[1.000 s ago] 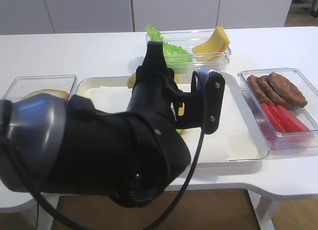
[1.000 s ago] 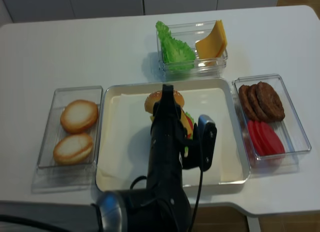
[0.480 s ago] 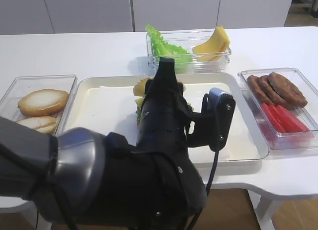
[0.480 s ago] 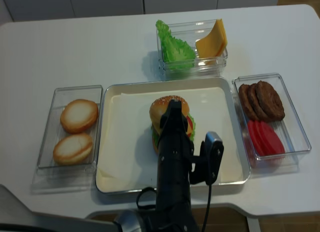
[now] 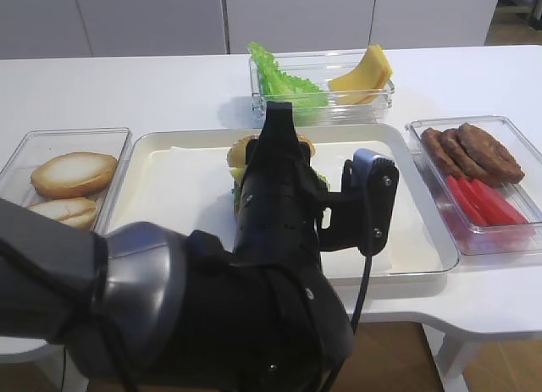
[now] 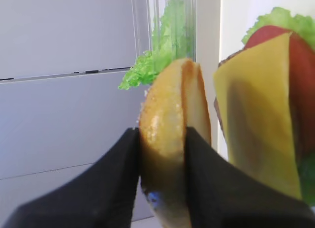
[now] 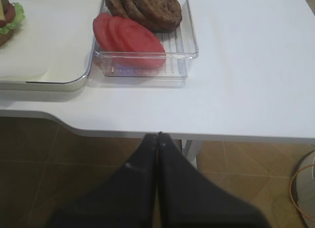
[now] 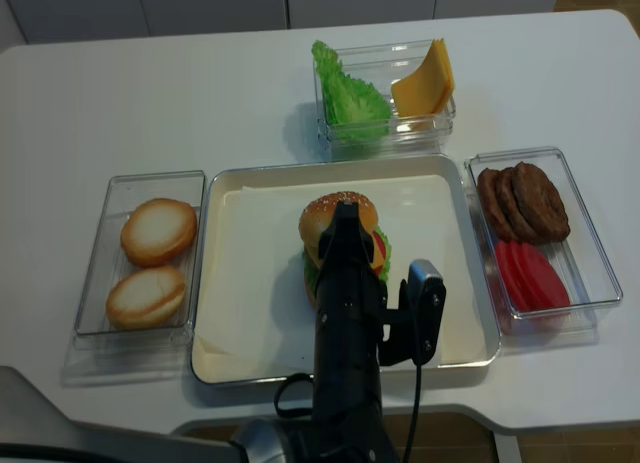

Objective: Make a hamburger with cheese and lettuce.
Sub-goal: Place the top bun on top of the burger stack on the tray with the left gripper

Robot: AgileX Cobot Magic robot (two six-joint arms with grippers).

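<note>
You are holding the sesame top bun (image 6: 170, 139) in the left pincer (image 6: 160, 154), its jaws clamped on the bun's two faces so the bun is about level, dome up, just over the hamburger (image 8: 345, 245), which is sitting in the middle of the metal tray (image 8: 250, 353) on the counter (image 8: 150, 93). In the wrist view the cheese (image 6: 258, 114) is showing as a flat yellow slice against the stack, with red tomato (image 6: 300, 90) behind it and the lettuce (image 6: 280, 21) frilling out at the edge. The right pincer (image 7: 157, 139) is hanging with its jaws together, gripping nothing, off the near edge of the counter by the bin of patties and tomato slices (image 7: 147, 38). To finish this step well, you are probably wanting to keep the bun level, dome up, and centre it over the stack before opening the jaws; releasing it while tilted risks it sliding off and dragging the cheese askew. Keep the descent slow and straight so the layers below are not being shoved sideways.
</note>
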